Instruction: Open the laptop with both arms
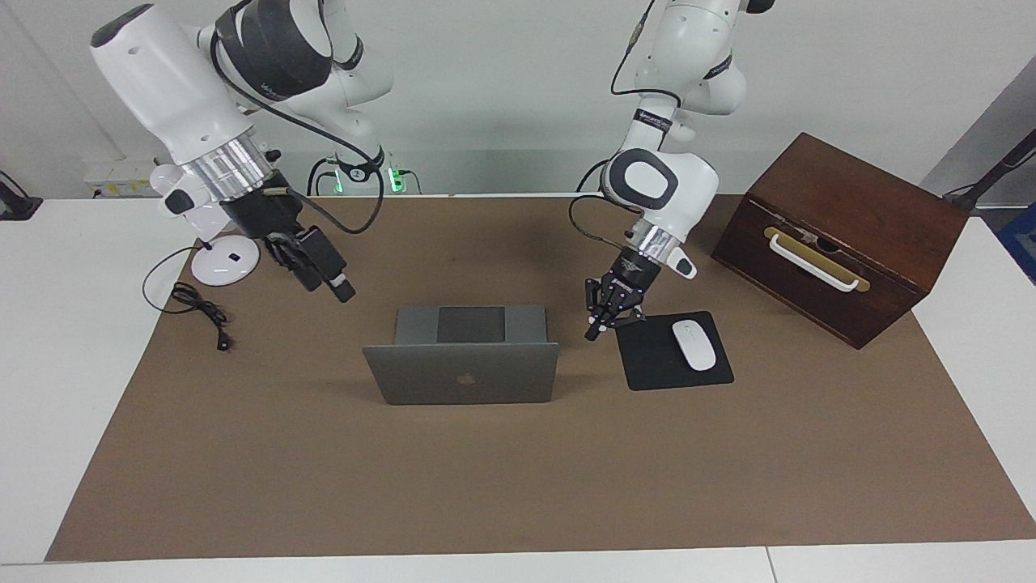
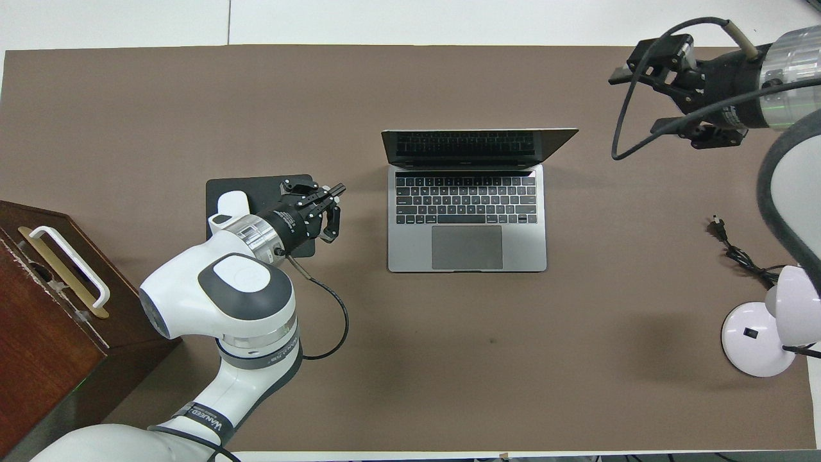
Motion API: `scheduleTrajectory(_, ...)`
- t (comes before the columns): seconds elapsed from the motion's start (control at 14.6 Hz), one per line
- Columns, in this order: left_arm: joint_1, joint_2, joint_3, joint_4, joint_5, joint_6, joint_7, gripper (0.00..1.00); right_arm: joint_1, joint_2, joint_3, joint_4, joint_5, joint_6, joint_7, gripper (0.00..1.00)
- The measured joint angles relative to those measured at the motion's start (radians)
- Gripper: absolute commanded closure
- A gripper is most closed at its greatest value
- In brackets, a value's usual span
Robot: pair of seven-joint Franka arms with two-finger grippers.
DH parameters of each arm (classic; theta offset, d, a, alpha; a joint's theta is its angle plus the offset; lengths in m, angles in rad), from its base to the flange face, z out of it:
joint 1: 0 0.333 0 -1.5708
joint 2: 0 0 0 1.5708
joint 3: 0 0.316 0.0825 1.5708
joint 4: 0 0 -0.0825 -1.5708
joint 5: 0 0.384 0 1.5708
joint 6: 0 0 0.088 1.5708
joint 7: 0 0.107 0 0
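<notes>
The silver-grey laptop (image 1: 461,374) (image 2: 467,250) stands open in the middle of the brown mat, its lid raised roughly upright with the apple logo facing away from the robots, and its dark keyboard shows from above. My left gripper (image 1: 595,333) (image 2: 338,189) is shut with nothing in it, low over the edge of the black mouse pad beside the laptop and apart from it. My right gripper (image 1: 343,291) (image 2: 632,96) hangs raised over the mat toward the right arm's end, well clear of the laptop.
A black mouse pad (image 1: 660,364) (image 2: 256,186) carries a white mouse (image 1: 694,345). A brown wooden box (image 1: 842,235) (image 2: 45,321) with a white handle stands at the left arm's end. A white lamp base (image 1: 225,261) (image 2: 757,337) and black cable (image 1: 202,312) lie at the right arm's end.
</notes>
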Motion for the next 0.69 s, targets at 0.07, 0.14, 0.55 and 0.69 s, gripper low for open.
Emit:
scheduleTrajectory(0.07, 0.018, 0.0, 0.0, 0.004, 0.009, 0.0, 0.011, 1.0, -0.03, -0.006, 0.015, 0.0, -0.034, -0.036, -0.043, 0.0)
scheduleTrajectory(0.14, 0.037, 0.0, 0.0, 0.01, 0.035, 0.0, 0.015, 1.0, -0.057, -0.014, 0.032, 0.0, -0.068, -0.07, -0.078, 0.0)
scheduleTrajectory(0.55, 0.094, 0.002, 0.0, 0.042, 0.266, -0.001, 0.068, 1.0, -0.274, -0.071, 0.209, -0.004, -0.226, -0.23, -0.189, 0.0)
scheduleTrajectory(0.69, 0.103, 0.006, 0.0, 0.042, 0.294, -0.001, 0.174, 1.0, -0.358, -0.085, 0.286, -0.011, -0.258, -0.25, -0.226, 0.0)
